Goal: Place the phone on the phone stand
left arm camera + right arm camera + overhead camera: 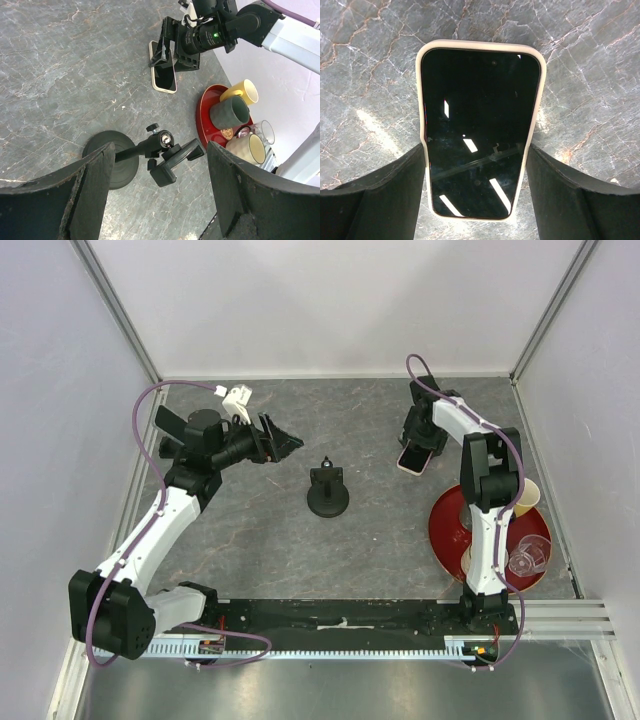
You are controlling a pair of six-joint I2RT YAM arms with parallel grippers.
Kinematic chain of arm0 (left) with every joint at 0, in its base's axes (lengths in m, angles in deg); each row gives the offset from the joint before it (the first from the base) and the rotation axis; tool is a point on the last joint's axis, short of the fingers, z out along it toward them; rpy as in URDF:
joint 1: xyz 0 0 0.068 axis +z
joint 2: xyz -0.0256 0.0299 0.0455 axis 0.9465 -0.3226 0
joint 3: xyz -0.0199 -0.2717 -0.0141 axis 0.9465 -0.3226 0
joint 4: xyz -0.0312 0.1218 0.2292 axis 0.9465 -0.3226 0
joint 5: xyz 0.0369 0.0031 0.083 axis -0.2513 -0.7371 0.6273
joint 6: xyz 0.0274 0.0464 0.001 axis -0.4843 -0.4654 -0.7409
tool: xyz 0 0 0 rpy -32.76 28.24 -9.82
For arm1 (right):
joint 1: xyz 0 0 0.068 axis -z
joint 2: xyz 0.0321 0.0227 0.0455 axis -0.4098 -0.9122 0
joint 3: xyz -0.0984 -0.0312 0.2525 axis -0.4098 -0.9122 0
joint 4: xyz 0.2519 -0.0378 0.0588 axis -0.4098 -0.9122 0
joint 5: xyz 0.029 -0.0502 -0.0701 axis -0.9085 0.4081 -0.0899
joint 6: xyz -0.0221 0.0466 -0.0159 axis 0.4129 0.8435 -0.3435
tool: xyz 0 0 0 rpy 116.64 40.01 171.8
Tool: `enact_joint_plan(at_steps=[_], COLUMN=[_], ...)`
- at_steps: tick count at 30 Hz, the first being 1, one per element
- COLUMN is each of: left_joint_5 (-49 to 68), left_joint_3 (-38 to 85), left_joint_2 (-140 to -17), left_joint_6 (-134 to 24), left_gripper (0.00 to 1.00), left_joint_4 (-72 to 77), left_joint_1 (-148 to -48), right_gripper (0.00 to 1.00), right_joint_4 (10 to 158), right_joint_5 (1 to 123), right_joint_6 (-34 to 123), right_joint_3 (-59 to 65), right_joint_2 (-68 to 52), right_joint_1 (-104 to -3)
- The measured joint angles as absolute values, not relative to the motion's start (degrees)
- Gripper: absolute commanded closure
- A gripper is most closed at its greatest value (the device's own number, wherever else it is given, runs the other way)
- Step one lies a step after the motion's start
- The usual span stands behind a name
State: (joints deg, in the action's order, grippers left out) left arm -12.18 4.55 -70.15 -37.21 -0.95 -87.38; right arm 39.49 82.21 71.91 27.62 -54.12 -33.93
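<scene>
The phone [477, 130], with a black screen and a pale rim, lies screen up on the grey marble table at the back right [413, 458]. It also shows in the left wrist view [164, 77]. My right gripper [475, 147] straddles one end of it, with both fingers against its long edges. The black phone stand [328, 490] stands mid-table on a round base, its clamp cradle [175, 157] tilted. My left gripper [160, 147] is open and empty, held above and to the left of the stand [283, 444].
A red plate [445, 530] at the right holds a yellow mug [240, 90], a dark green mug [230, 111], a cream cup [247, 147] and a clear glass [262, 131]. White walls enclose the table at the back and on both sides.
</scene>
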Motion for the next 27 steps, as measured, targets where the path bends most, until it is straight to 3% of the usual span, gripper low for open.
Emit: enact_joint_plan(at_steps=[1,10,18,27], left_joint_5=[-12.2,-12.2,-12.7,-16.0], left_joint_3=[4.5,4.5,4.2,2.5], left_joint_2=[-70.2,-70.7,-73.6,-76.1], left_joint_6=[-37.2,-37.0,-36.5,-35.3], left_gripper=[0.20,0.20,0.20,0.20], left_joint_4=[-0.9,-0.6,0.6,4.1], left_joint_1=[-87.4,-87.3,-86.9,-86.7], right_gripper=[1.00,1.00,1.00,1.00], right_joint_4=[39.8,49.5,89.2,108.5], right_joint_5=[82.3,82.0,82.9,81.6], right_joint_6=[71.8,71.3,71.1,70.2], right_joint_3=[27.5,19.0,-18.2,-24.3], right_joint_2=[-54.0,-48.1,-20.2,-14.3], right_joint_1=[-34.0,-37.4,-42.5,-43.3])
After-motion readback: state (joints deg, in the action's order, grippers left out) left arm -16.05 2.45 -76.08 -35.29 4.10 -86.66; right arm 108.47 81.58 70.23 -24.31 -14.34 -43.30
